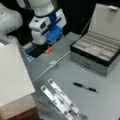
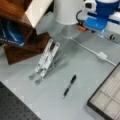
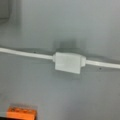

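Observation:
The arm's white and blue hand with the gripper (image 1: 51,35) hangs well above the grey table at the top of both front views (image 2: 95,24). An orange piece (image 1: 48,50) (image 2: 81,28) sits just below it and shows at the bottom edge of the wrist view (image 3: 21,113). A white cable with a small white inline block (image 3: 68,62) runs straight across the wrist view, lying flat on the table. That block (image 1: 53,63) (image 2: 101,55) lies a short way in front of the gripper. No fingers show in the wrist view.
An open grey compartment box (image 1: 88,58) (image 2: 106,100) stands at a front view's right. A black pen (image 1: 85,87) (image 2: 69,86) lies on the table. A folding metal stand (image 1: 60,100) (image 2: 45,61) sits near a white-topped wooden box (image 1: 12,75) (image 2: 25,47).

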Tool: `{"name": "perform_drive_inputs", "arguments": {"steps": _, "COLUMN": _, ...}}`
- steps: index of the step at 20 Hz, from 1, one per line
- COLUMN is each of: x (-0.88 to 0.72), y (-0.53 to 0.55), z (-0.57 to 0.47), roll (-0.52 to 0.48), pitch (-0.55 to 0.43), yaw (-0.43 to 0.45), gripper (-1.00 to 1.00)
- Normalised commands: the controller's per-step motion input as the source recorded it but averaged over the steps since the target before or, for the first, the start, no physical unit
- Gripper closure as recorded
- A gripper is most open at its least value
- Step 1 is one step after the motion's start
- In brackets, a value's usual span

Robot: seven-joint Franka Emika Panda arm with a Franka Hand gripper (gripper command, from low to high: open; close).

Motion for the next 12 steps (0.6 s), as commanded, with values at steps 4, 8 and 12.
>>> {"name": "perform_drive_inputs", "arguments": {"steps": 4, "x": 0.51, "y": -0.14, "z": 0.39, "roll": -0.210, "pitch": 0.346, "yaw": 0.035, "gripper": -1.00}}
{"name": "perform_drive_inputs", "arguments": {"steps": 8, "x": 0.39, "y": -0.14, "z": 0.38, "roll": -0.166, "pitch": 0.351, "yaw": 0.039, "gripper": -1.00}}
{"name": "perform_drive_inputs", "arguments": {"steps": 12, "x": 0.32, "y": -0.18, "z": 0.31, "roll": -0.088, "pitch": 0.350, "yaw": 0.015, "gripper": -1.00}}
